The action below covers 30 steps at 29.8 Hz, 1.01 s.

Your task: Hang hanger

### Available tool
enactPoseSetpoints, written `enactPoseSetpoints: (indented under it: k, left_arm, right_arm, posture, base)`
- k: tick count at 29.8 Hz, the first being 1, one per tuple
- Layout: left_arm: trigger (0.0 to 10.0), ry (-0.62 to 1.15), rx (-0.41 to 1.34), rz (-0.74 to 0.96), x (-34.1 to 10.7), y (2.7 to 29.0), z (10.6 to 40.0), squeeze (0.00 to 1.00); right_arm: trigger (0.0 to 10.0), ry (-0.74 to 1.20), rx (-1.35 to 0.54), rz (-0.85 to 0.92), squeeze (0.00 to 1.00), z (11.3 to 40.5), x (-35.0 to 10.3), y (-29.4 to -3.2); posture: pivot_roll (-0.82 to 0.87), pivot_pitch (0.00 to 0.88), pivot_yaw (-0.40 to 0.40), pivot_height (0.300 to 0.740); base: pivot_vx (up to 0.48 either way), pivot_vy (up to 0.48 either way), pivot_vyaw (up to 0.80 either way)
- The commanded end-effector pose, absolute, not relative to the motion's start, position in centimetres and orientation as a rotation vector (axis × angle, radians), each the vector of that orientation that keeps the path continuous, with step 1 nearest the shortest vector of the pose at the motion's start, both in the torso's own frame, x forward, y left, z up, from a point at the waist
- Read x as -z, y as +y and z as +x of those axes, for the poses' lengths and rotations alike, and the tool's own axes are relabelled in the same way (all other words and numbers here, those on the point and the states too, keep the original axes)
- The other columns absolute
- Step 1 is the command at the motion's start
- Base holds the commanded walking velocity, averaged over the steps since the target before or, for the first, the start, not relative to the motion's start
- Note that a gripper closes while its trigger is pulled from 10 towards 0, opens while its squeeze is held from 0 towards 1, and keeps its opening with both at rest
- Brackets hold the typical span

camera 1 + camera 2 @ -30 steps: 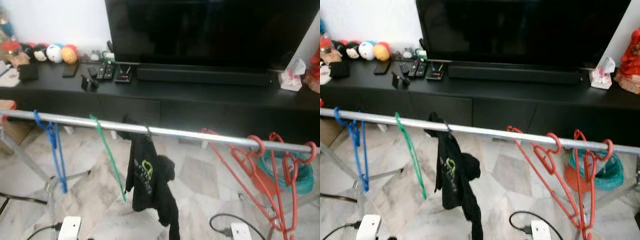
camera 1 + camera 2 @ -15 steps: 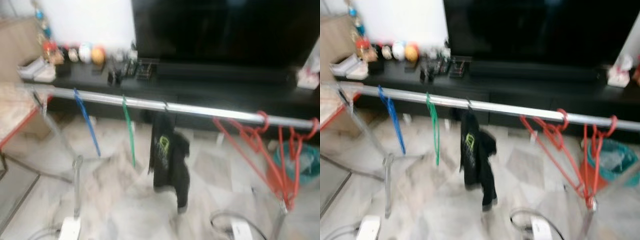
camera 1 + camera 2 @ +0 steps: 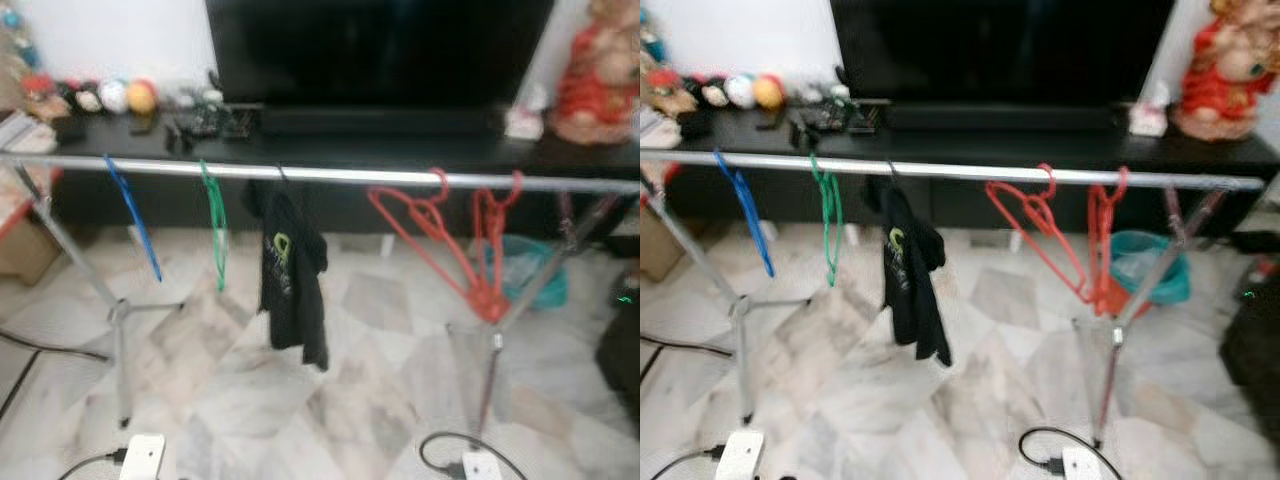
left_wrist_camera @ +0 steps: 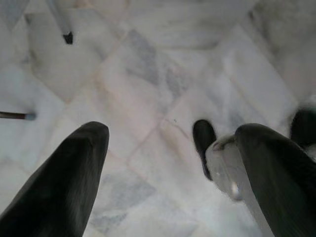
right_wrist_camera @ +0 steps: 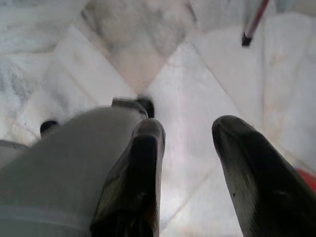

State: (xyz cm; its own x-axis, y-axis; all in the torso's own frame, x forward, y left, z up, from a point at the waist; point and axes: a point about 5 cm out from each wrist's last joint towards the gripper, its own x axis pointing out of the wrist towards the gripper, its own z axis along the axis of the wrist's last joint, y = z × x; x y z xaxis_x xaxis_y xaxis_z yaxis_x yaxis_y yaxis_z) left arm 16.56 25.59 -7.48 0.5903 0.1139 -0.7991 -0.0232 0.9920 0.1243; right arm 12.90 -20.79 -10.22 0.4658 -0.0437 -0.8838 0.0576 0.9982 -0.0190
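A silver clothes rail (image 3: 330, 176) runs across the room on slanted legs. On it hang a blue hanger (image 3: 132, 212), a green hanger (image 3: 214, 220), a hanger carrying a black garment (image 3: 288, 270) and two red hangers (image 3: 452, 240) near the right end. My left gripper (image 4: 173, 143) hangs over the marble floor, open and holding nothing. My right gripper (image 5: 187, 133) also points down at the floor, open and holding nothing.
Behind the rail stands a long black TV cabinet (image 3: 400, 160) with a large TV (image 3: 370, 50), small toys (image 3: 110, 95) and a red figure (image 3: 595, 70). A teal basin (image 3: 520, 275) lies behind the right leg. The white boxes (image 3: 142, 455) and cables above the floor are parts of my own grippers.
The camera has swung right and drawn back: the whole rail with both leg stands now shows, and the red figure has come into view. The hangers hang as before.
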Motion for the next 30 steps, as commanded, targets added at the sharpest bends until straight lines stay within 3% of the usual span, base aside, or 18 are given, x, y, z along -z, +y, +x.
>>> enactPoseSetpoints:
  k: [1, 30]
  left_arm:
    - [10.0, 0.959, -0.087, 0.102, 7.75, 25.67, 15.95, 0.0]
    - [10.0, 0.949, -0.09, 0.08, 7.73, 25.32, 16.26, 0.0]
  right_arm:
    - [10.0, 1.063, 0.067, 0.011, 0.0, 13.57, 9.95, -21.01]
    - [10.0, 1.048, 0.079, 0.024, 0.0, 13.92, 9.82, -21.06]
  posture:
    - [-0.12, 0.0, 0.013, 0.74]
    - [-0.11, 0.0, 0.012, 0.74]
  base:
    - [-0.3, 0.0, 0.0]
    - [-0.278, 0.0, 0.0]
